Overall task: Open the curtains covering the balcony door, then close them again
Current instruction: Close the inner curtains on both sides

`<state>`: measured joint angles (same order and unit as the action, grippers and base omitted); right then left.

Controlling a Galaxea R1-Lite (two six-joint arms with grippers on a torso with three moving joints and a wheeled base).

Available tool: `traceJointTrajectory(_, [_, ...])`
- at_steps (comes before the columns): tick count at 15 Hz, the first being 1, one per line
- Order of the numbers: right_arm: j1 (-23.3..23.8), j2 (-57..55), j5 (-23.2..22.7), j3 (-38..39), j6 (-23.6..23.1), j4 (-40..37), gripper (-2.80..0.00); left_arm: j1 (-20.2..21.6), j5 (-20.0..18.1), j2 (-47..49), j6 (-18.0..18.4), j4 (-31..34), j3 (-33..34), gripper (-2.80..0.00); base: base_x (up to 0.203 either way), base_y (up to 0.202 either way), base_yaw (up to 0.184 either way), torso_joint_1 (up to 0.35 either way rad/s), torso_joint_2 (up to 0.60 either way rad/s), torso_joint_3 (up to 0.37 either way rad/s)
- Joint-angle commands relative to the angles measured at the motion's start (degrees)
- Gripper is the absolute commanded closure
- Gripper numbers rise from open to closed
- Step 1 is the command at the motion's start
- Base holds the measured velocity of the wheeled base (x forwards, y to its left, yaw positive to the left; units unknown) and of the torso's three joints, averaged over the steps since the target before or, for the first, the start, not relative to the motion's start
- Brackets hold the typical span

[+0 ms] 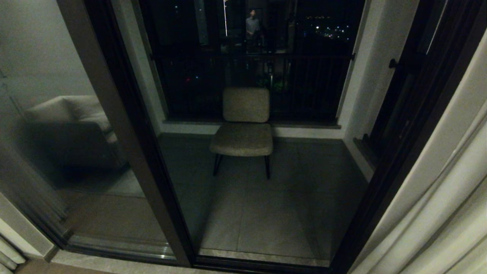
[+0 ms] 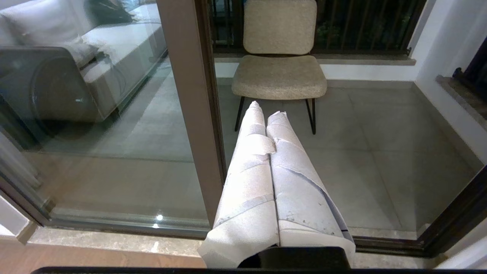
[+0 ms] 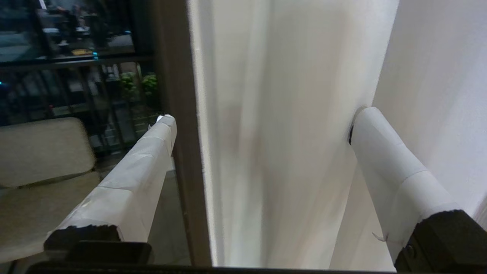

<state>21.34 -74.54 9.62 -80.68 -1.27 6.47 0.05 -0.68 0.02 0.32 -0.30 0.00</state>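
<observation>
The balcony door (image 1: 125, 133) is glass in a dark frame, and it stands uncovered across the middle of the head view. The cream curtains (image 1: 437, 213) hang bunched in folds at the right edge. Neither arm shows in the head view. In the right wrist view my right gripper (image 3: 266, 116) is open wide. A fold of curtain (image 3: 285, 171) and the door frame (image 3: 179, 114) show between its white-wrapped fingers, one fingertip (image 3: 365, 118) right at the fabric. My left gripper (image 2: 267, 110) is shut on nothing and points almost level toward the balcony chair.
A beige chair (image 1: 243, 129) on black legs stands on the balcony tiles behind the glass, before a black-railed window (image 1: 258, 76). A person is reflected in that window. A sofa (image 2: 114, 45) mirrors in the left pane. A strip of curtain (image 1: 7, 255) hangs at the bottom left.
</observation>
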Motion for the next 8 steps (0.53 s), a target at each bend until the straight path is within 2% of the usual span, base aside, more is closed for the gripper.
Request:
traceJointTrajectory(1, [0.81, -1.77, 0.05, -0.36, 0.01, 0.03, -2.80, -0.04, -0.02, -0.02, 0.04, -0.05, 0.00, 0.00, 0.000, 0.000, 0.000, 0.000, 0.00, 0.000])
traceJointTrajectory(2, [0.97, -2.23, 0.05, -0.44, -0.04, 0.10, -2.80, -0.05, -0.02, -0.02, 0.04, -0.05, 0.00, 0.00, 0.000, 0.000, 0.000, 0.000, 0.00, 0.000])
traceJointTrajectory(3, [0.99, -2.46, 0.05, -0.44, -0.05, 0.12, 0.00, 0.04, -0.02, -0.02, 0.04, -0.05, 0.00, 0.00, 0.000, 0.000, 0.000, 0.000, 0.00, 0.000])
traceJointTrajectory(8, [0.90, -2.81, -0.13, -0.36, 0.30, 0.03, 0.00, 0.04, -0.02, -0.02, 0.04, -0.05, 0.00, 0.00, 0.000, 0.000, 0.000, 0.000, 0.00, 0.000])
